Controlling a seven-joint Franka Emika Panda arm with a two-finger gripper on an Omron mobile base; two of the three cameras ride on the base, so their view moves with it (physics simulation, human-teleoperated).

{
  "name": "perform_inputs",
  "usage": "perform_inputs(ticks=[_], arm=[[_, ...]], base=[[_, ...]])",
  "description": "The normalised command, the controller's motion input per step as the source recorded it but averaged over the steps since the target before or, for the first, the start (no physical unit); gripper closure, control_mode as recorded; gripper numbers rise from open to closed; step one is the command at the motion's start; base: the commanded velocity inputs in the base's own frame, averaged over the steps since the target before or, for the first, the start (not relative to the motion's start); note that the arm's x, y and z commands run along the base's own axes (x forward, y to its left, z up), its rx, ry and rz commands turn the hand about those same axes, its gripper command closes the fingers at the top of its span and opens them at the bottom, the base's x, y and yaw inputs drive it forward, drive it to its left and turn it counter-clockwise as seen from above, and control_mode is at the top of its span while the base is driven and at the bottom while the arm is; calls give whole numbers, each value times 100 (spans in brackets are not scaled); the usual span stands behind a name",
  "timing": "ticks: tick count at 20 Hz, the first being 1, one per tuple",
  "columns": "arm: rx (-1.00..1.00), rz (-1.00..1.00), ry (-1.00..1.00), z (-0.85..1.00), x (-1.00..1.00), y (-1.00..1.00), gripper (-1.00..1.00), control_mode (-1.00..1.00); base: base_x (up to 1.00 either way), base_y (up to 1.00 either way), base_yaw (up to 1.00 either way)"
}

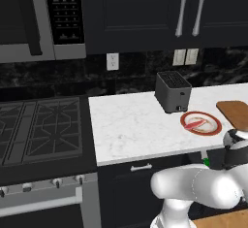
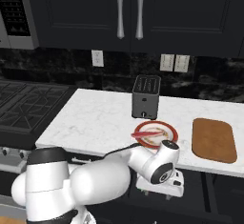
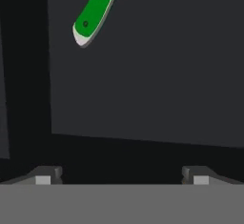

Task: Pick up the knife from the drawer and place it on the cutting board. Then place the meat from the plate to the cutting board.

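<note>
Here the two-finger gripper (image 3: 122, 174) hangs over the dark drawer floor (image 3: 157, 75) with its jaws spread fully wide and nothing between them. The slender knife with the bright green handle (image 3: 93, 9) lies on that floor, well apart from the fingertips. Up on the white marble counter (image 2: 95, 118), the reddish-pink strip of meat (image 2: 145, 135) rests on the round red-rimmed plate (image 2: 169, 130), just left of the brown wooden cutting board (image 2: 213, 139) and near the dark toaster (image 2: 146, 96).
</note>
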Motion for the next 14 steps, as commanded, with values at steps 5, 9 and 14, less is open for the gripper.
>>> perform_inputs(ticks=[5,9,14], arm=[[4,12,0,-44,-46,2,-100,-100],[1,4,1,-3,-92,1,-100,-100],[0,0,13,30,-100,24,-100,-100]], base=[[0,0,0],[0,0,0],[0,0,0]])
